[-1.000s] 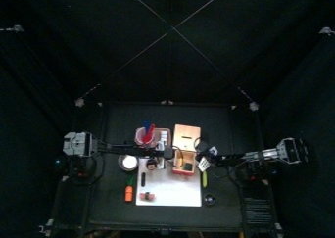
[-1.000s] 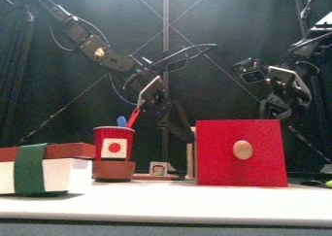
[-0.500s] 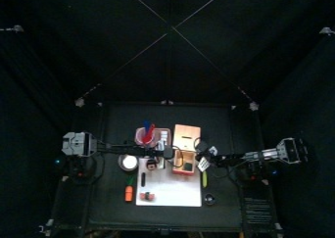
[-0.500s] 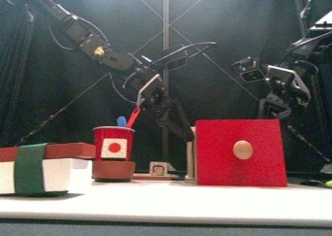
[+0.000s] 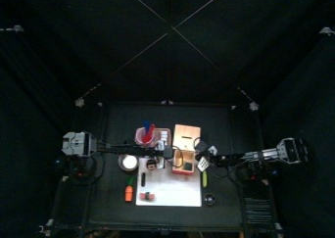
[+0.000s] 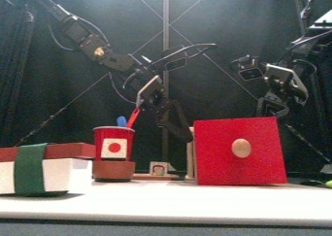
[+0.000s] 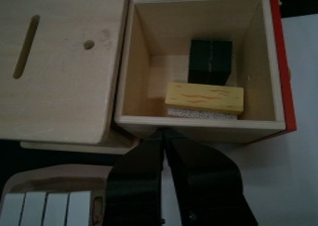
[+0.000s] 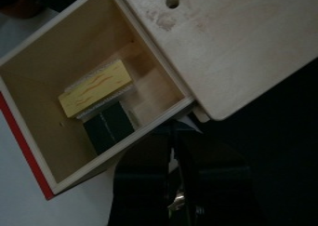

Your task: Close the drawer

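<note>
Top view: the drawer [image 5: 187, 164] stands pulled out of the wooden box [image 5: 187, 138] at mid surface [image 5: 118, 124], an arm on each side.

Front view: its red front panel [image 6: 240, 152] with a round knob faces the camera.

Left wrist view: the blocks inside show, a yellow block [image 7: 206, 99] and a dark one. The left claw [image 7: 165, 148] hovers pinched together.

Right wrist view: the right claw [image 8: 180, 148], also pressed together, sits near the drawer's corner; an off-centre push could skew and jam it.
</note>
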Action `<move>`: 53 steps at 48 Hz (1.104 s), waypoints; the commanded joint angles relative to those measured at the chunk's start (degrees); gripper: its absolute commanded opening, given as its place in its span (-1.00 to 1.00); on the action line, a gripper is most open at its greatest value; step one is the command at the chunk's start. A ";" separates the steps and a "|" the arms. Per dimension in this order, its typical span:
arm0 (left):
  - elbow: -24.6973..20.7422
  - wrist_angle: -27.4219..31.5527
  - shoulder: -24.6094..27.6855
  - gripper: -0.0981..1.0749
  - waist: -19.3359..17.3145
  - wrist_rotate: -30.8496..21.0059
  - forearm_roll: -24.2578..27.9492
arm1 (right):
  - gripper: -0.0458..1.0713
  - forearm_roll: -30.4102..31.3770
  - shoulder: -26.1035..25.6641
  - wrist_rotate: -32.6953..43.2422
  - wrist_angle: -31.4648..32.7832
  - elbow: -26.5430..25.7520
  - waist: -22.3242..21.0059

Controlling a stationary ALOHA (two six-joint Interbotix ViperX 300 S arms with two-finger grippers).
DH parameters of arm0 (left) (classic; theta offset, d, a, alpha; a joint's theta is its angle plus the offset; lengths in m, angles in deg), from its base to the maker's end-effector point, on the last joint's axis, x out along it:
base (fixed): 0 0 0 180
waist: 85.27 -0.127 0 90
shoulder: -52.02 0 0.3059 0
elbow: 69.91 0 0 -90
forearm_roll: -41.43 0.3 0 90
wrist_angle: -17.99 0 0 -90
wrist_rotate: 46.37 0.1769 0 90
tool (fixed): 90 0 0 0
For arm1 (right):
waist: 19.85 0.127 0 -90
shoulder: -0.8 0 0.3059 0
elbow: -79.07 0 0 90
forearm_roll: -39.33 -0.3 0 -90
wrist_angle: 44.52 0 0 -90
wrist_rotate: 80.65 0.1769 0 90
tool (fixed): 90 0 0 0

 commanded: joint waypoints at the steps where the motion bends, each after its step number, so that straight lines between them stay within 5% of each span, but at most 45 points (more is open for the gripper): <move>1: -1.67 -0.44 -2.20 -0.03 -0.09 -0.09 0.26 | -0.11 0.26 -1.23 0.00 -0.35 -1.41 -0.09; 53: -1.41 0.53 0.53 -0.03 0.53 -0.09 0.00 | -0.11 -3.43 1.49 -0.09 -2.29 -0.62 0.18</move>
